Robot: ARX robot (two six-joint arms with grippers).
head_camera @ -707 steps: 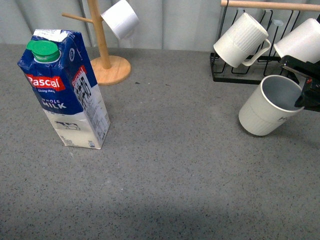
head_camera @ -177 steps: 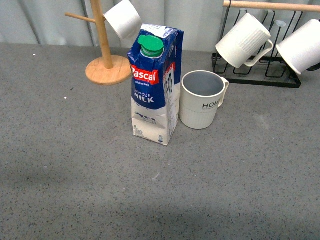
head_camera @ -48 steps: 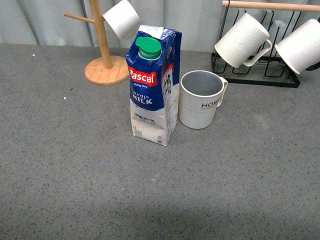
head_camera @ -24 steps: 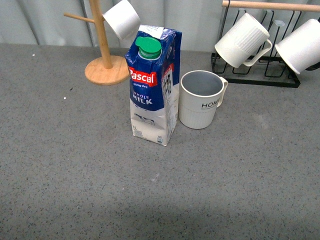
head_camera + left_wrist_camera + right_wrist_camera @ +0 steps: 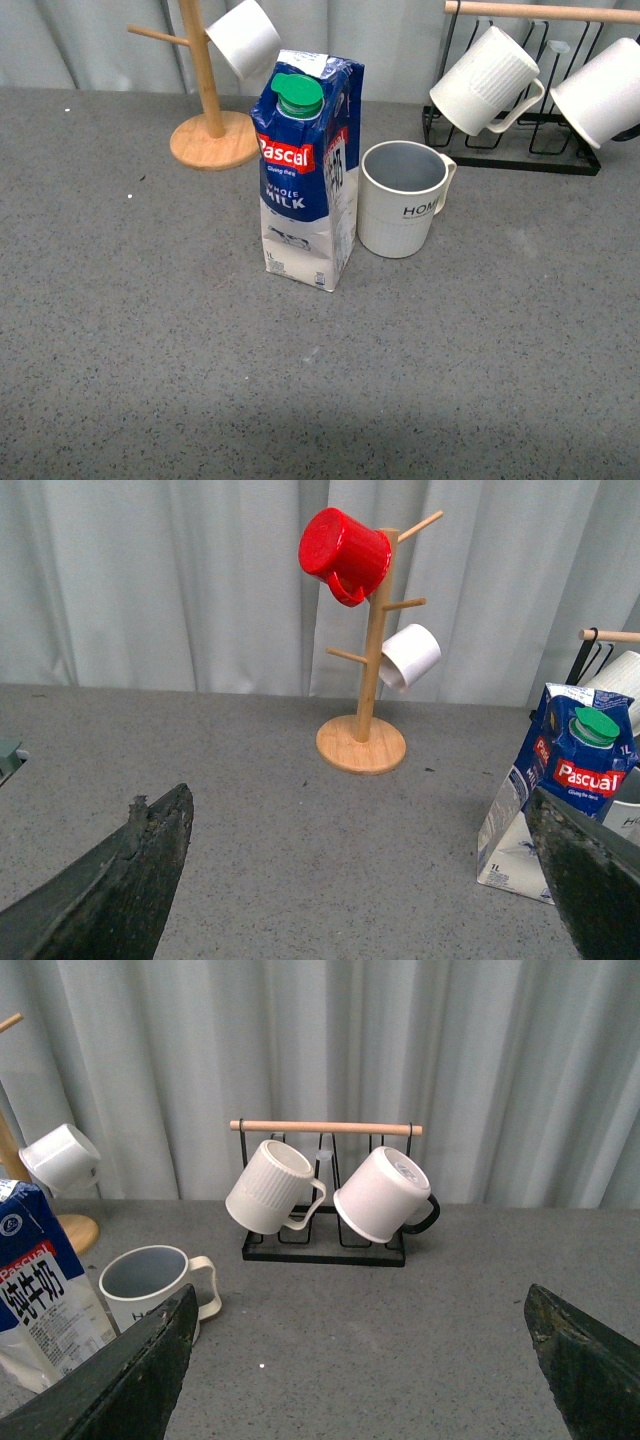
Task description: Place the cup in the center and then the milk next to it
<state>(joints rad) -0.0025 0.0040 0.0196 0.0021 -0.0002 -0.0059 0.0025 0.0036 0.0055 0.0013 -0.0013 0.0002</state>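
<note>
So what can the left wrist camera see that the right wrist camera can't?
Only the left wrist view shows the red mug on top of the wooden mug tree, and the milk's green cap. Only the right wrist view shows the black rack with its two hanging mugs and the whole cup. Both show the milk carton, a white mug and the curtain.

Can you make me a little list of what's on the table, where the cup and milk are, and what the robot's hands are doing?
cup: the cup stands upright near the table's middle, empty, handle pointing away to the right
milk: the milk stands upright right beside the cup, on its left, green cap on
wooden mug tree: the wooden mug tree holds a red mug and a white mug
black rack: the black rack holds a ribbed white mug and a smooth white mug
left gripper: jaws open, holding nothing
right gripper: jaws open, holding nothing
task: looks finished
</note>
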